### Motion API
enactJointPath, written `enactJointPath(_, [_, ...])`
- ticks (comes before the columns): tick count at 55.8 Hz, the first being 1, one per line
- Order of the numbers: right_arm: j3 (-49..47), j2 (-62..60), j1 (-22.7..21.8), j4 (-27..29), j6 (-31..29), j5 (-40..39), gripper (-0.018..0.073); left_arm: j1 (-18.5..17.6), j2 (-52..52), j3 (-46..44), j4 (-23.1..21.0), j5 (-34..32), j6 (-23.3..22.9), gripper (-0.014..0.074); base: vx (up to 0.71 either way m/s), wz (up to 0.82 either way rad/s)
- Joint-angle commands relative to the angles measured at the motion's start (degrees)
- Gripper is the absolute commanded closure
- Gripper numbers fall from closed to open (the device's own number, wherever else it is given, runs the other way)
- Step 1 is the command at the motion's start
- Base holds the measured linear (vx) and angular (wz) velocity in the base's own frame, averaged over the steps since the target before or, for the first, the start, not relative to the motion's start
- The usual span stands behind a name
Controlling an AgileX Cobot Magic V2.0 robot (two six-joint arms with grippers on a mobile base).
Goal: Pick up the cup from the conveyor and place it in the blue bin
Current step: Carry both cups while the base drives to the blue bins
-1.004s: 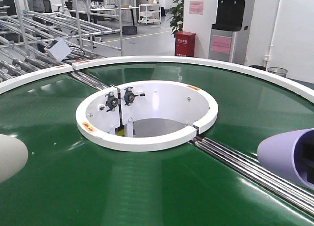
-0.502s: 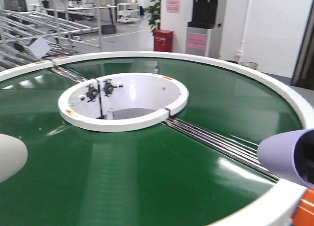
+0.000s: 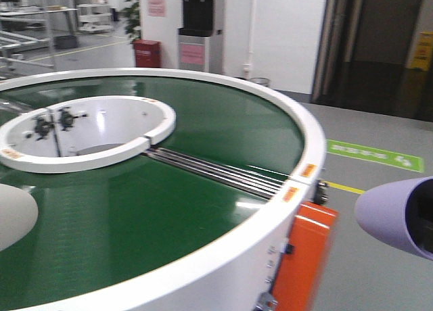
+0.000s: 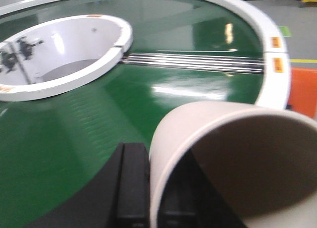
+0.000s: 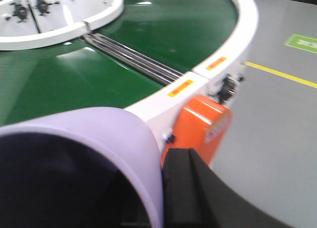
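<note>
Two paper cups are in view, one in each of the robot's grippers, both lying on their sides with their mouths towards the wrist cameras. The left gripper (image 4: 151,198) is closed on the wall of a cream cup (image 4: 247,163): one black finger (image 4: 133,183) presses against the outside of the rim, and the other seems to sit in the shadow inside. This cup hangs above the dark green belt of the conveyor (image 3: 169,209), near its front edge.

The right gripper (image 5: 161,198) grips a lilac cup (image 5: 89,124) in the same way, with a black finger (image 5: 185,188) against the outer wall by the rim. From the front camera this cup is out past the conveyor's white outer rim (image 3: 223,257), over the grey floor (image 3: 365,270).

The belt is a broad ring. At its centre is a round opening with white walls (image 3: 88,132) (two small dark fittings are bolted to the inner wall). A strip of shiny steel rails (image 3: 216,172) runs across the belt from the opening to the outer rim. An orange box (image 3: 304,257) is fixed to the outside of the rim, just below two small orange labels.

A green marking (image 3: 375,154) and a yellow line (image 3: 345,188) are painted on the floor beyond the conveyor. Against the far white wall stand a water dispenser (image 3: 196,27) and a red cabinet (image 3: 147,53).
</note>
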Motion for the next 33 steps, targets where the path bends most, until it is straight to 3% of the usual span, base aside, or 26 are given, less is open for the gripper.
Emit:
enactJointPath(1, [-1.8, -0.5, -0.1, 1.3, -0.5, -4.2, 0.0569, -0.4, -0.1, -1.4, -1.5, -4.5, 0.0, 0.0600, -0.17, -0.52])
enactJointPath(33, [-1.8, -0.5, -0.1, 1.3, -0.5, -4.2, 0.0569, -0.4, -0.1, -1.4, -1.5, -4.5, 0.0, 0.0600, -0.12, -0.64])
